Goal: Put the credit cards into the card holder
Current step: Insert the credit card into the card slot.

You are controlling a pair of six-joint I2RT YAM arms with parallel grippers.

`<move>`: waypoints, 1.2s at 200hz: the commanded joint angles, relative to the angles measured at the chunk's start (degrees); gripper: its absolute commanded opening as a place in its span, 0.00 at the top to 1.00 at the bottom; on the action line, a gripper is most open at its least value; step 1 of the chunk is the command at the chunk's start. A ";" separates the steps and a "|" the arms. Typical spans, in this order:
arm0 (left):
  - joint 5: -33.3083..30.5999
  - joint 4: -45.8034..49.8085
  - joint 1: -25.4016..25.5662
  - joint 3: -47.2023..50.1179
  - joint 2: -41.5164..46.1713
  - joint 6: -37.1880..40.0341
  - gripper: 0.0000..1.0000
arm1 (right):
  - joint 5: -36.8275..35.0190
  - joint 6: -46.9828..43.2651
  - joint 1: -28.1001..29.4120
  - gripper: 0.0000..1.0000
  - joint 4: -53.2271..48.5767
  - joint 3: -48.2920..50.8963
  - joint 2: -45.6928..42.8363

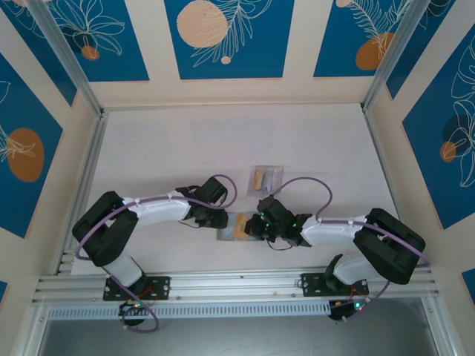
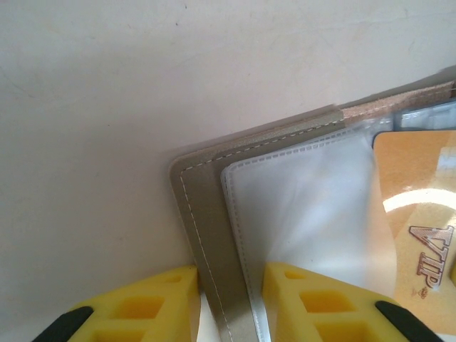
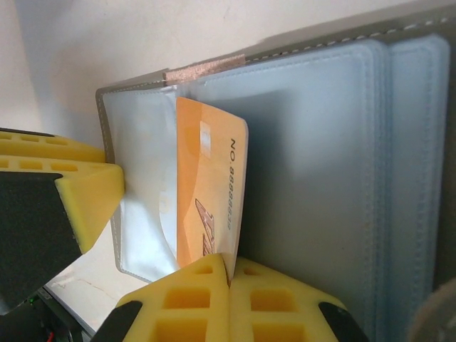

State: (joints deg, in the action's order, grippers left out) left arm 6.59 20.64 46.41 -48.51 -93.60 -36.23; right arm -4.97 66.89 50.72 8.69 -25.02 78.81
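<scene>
Right at the middle of the desk (image 1: pixel 171 148) the card holder (image 3: pixel 320 142) lies open like a book, its pale bluish sleeves facing up, between the two arms. The right gripper (image 3: pixel 229 278) is clamped on the orange card (image 3: pixel 210 178), its yellow pads pressed together on one long edge. The card's long axis runs crosswise to those fingers, along the holder's spine. The other long edge looks tucked under the clear sleeve (image 3: pixel 142 214) there, though how deep it sits I cannot tell.

The left gripper (image 2: pixel 229 288) comes in from the opposite side. Its fingers are apart and straddle the stitched grey border of the holder's outer edge, not closed on it. From the left wrist view I cannot tell whether they press the cover down or hover just over it.

My reading is that the coming move turns on sliding the card sideways, away from the right arm and toward the left one, until the pocket takes it. The right arm owns that push and the left arm is placed to steady the holder.

The desk is pale and matt. A clear box (image 1: pixel 269 178) with something tan inside sits just beyond the holder. Cream walls (image 1: pixel 152 44) with blue leaf-and-circle panels close in the far and side edges.
</scene>
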 commanded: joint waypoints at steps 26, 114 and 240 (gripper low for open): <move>1.67 -4.73 1.49 1.75 -5.38 1.20 0.71 | 1.50 -1.94 -0.45 1.00 -12.02 0.87 3.54; 1.92 -5.08 1.69 1.93 -5.61 1.30 0.71 | 5.79 -5.92 -1.85 1.00 -10.44 -3.09 9.06; 3.15 -6.22 2.19 1.75 -5.30 0.13 0.70 | 13.07 -9.67 -2.31 0.97 -3.39 -5.84 15.22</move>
State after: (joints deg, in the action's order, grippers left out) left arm 6.98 20.51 46.44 -48.56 -93.97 -35.88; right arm 7.38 59.24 47.48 10.55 -32.77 90.56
